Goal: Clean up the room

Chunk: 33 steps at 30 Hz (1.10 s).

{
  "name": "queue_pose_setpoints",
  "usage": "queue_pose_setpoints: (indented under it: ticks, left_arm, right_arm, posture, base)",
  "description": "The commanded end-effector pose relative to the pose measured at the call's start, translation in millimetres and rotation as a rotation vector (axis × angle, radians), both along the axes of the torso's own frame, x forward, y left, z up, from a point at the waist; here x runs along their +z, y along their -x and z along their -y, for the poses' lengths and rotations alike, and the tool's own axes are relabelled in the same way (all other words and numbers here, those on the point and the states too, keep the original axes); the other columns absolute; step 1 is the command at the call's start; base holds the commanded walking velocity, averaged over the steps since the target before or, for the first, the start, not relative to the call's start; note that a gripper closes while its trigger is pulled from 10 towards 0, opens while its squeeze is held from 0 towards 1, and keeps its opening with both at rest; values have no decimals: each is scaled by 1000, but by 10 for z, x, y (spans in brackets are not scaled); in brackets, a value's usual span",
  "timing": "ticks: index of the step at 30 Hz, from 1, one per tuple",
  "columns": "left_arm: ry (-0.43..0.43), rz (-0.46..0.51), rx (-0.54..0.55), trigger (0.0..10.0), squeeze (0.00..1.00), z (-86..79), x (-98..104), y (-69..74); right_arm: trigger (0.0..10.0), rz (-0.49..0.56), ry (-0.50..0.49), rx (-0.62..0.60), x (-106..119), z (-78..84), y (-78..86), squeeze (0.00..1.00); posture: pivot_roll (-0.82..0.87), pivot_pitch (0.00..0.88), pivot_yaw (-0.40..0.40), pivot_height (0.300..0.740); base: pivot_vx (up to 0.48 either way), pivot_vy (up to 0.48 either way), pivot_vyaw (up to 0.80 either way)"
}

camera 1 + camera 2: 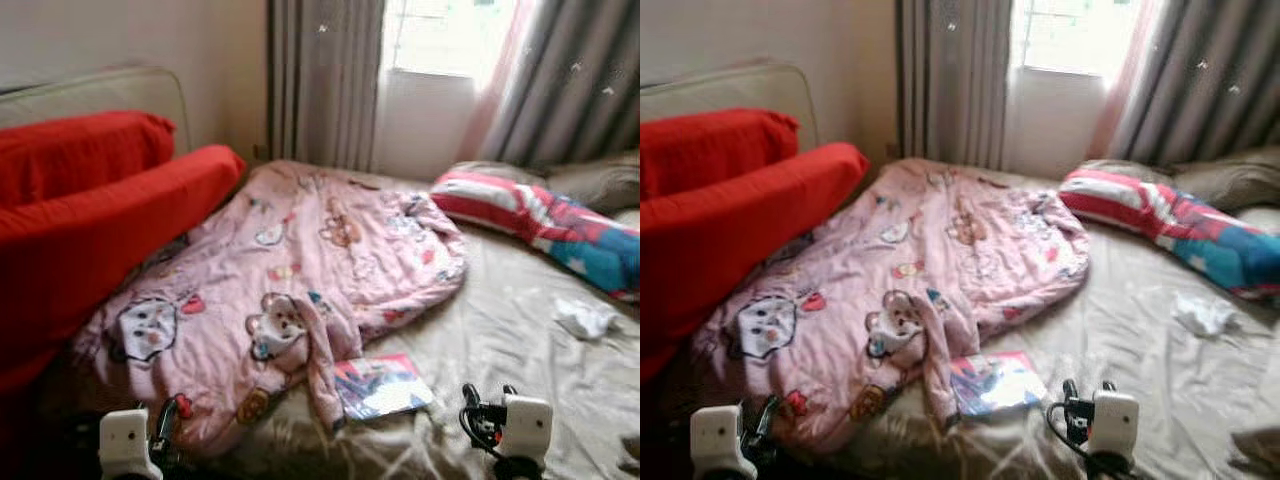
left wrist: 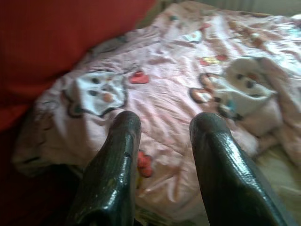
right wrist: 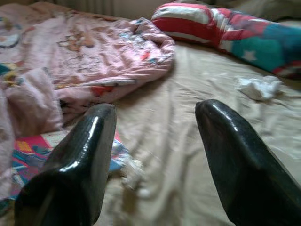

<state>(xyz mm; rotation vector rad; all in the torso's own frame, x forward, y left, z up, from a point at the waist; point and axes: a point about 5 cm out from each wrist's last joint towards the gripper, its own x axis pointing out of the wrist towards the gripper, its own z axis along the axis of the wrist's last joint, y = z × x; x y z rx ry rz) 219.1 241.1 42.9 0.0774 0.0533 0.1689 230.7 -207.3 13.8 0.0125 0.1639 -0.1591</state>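
A pink cartoon-print quilt (image 1: pixel 300 290) lies crumpled across the left half of a bed with a beige sheet (image 1: pixel 520 370). A colourful book (image 1: pixel 382 386) rests on the sheet by the quilt's near edge. A crumpled white tissue (image 1: pixel 585 318) lies on the sheet at the right. My left gripper (image 2: pixel 162 127) hangs open above the quilt's near corner, nothing between its fingers. My right gripper (image 3: pixel 155 117) is open above the bare sheet, the book (image 3: pixel 28 155) beside one finger and the tissue (image 3: pixel 258 87) farther off.
A red-covered sofa (image 1: pixel 80 220) presses against the bed's left side. A red, white and blue striped pillow (image 1: pixel 540 220) and a grey pillow (image 1: pixel 600 180) lie at the bed's far right. Grey curtains (image 1: pixel 320 80) and a bright window (image 1: pixel 440 35) stand behind.
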Motion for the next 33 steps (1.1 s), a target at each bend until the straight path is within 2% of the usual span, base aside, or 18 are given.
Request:
queue_pose_setpoints:
  ticks: [1,21,33]
  left_arm:
    - [4,10,-15,10000,0,47,24,-3]
    - [14,-29,-29,10000,0,20,20,45]
    - [12,-27,-35,10000,0,2,59,28]
  right_arm:
    - [10000,0,2,-4,29,28,-51,0]
    - [10000,-25,-18,-5,-37,-24,2,0]
    - [10000,-32,-59,-5,-58,-68,-27,0]
  posture:
    - [32,0,-77,636]
    - [37,19,-55,636]
    - [40,16,-45,636]
  base:
    - [0,0,0]
    - [0,0,0]
    - [282,0,0]
